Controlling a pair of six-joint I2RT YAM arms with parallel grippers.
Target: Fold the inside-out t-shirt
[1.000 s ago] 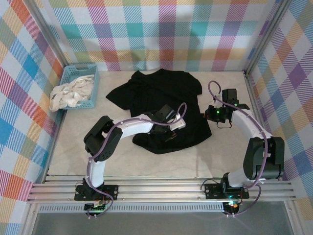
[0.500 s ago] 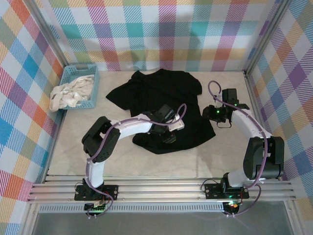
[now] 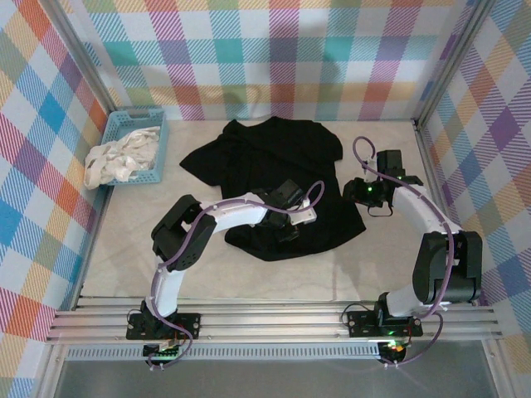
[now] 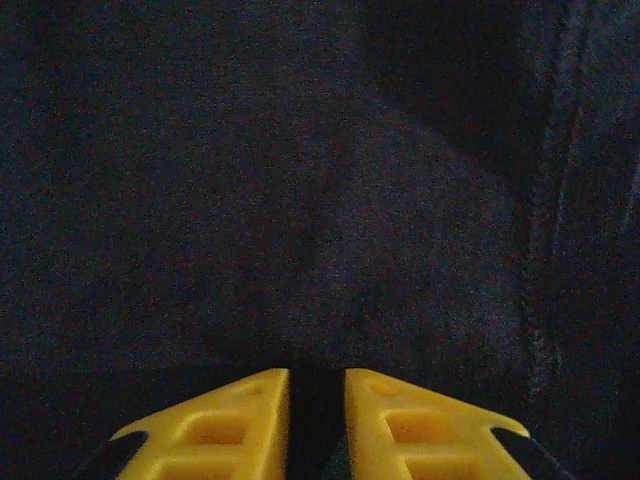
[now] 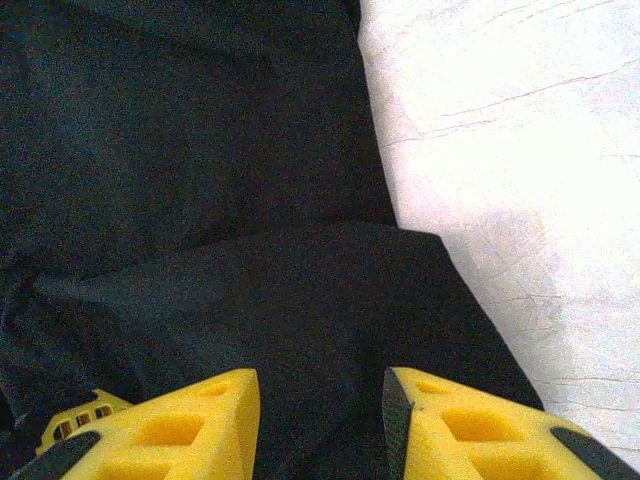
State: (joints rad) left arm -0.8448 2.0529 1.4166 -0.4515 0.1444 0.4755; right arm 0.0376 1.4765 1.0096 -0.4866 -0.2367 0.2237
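Observation:
The inside-out t-shirt (image 3: 274,157) lies crumpled in the middle of the table, black, with no print or patch showing. My left gripper (image 3: 287,232) is low over its near part. In the left wrist view the yellow fingers (image 4: 240,420) stand a narrow gap apart, with the gripper (image 4: 317,385) closing on the dark cloth (image 4: 300,200). My right gripper (image 3: 352,194) is at the shirt's right edge. In the right wrist view it (image 5: 320,385) is open above a flat corner of the shirt (image 5: 200,150), with bare table (image 5: 520,150) to the right.
A blue basket (image 3: 158,141) holding white-cream cloth (image 3: 116,162) stands at the back left, the cloth spilling over its near side. Checked walls close in the back and sides. Bare tabletop (image 3: 332,274) lies in front of the shirt.
The right gripper has opened and let the shirt's lower right corner go; the corner now lies a little further right. The left gripper shifted slightly right, opened, and is closing again on the cloth.

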